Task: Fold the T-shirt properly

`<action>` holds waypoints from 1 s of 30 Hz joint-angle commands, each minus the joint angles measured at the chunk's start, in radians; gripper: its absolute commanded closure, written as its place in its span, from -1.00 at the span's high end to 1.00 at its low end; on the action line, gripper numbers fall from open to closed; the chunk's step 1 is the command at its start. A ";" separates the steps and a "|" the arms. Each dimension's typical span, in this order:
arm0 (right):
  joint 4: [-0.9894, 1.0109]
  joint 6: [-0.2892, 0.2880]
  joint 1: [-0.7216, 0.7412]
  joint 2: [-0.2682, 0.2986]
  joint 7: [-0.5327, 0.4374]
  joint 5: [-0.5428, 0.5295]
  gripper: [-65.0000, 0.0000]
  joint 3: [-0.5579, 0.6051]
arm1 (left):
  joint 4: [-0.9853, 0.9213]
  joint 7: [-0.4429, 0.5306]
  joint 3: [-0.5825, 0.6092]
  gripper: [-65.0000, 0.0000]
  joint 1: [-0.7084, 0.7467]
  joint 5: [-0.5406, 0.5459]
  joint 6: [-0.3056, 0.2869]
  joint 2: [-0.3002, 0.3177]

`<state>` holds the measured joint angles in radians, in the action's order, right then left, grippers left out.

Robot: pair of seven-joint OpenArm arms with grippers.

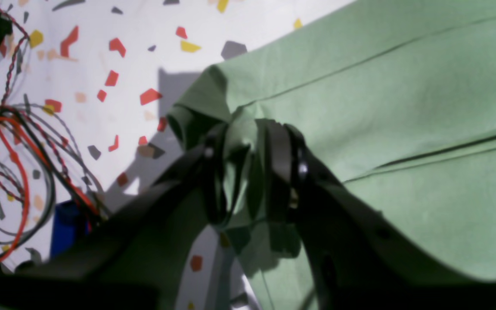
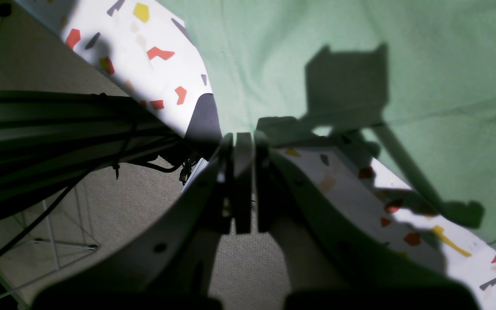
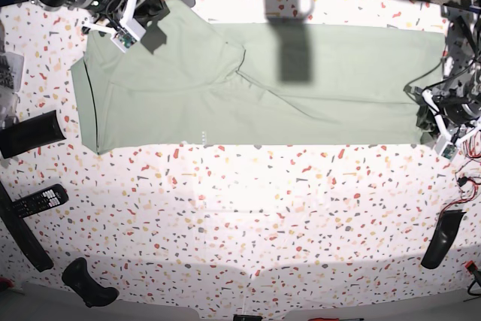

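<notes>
The T-shirt (image 3: 255,84) is lying spread across the far half of the terrazzo table (image 3: 240,223), folded lengthwise into a long band that is running almost from one side of the table to the other. Its near edge is running straight across the middle of the table, its far edge is sitting close under the table's back rim, and a diagonal crease is crossing the cloth left of center in the base view. At the base view's right end, the left gripper (image 1: 248,172) is pinching a bunched corner of the T-shirt (image 1: 403,107) between its fingers (image 1: 279,163), with the cloth lifting into a small peak there. At the base view's upper left, the right gripper (image 2: 241,181) is hovering by the shirt's far corner, its fingers (image 2: 243,172) pressed together on nothing, with green cloth (image 2: 317,51) just beyond the tips. The whole near half of the table is lying open for movement. Around the borders, a remote control (image 3: 37,201) and dark bars are sitting at the left edge, a black object (image 3: 442,240) is resting near the right edge, and loose red and black wires (image 1: 7,172) are coiling beside the left gripper.
</notes>
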<state>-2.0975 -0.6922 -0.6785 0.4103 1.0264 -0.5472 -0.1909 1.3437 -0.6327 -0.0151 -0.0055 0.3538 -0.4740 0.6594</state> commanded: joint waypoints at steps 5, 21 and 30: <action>-0.021 -0.006 -0.001 0.008 -0.013 -0.011 -1.00 -0.005 | 0.019 0.026 -0.010 -0.61 -0.014 0.006 0.004 0.023; -0.021 -0.006 -0.001 0.008 -0.013 -0.011 -1.00 -0.005 | 0.019 0.029 -0.010 -0.62 -0.014 0.006 0.004 0.023; -0.021 -0.006 -0.001 0.008 -0.013 -0.011 -1.00 -0.005 | 0.049 0.016 -0.010 -1.00 -0.014 0.006 0.004 0.023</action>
<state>-2.0975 -0.6922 -0.6785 0.4099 1.0264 -0.5472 -0.1909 1.3739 -0.6327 -0.0151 -0.0051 0.3534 -0.4740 0.6594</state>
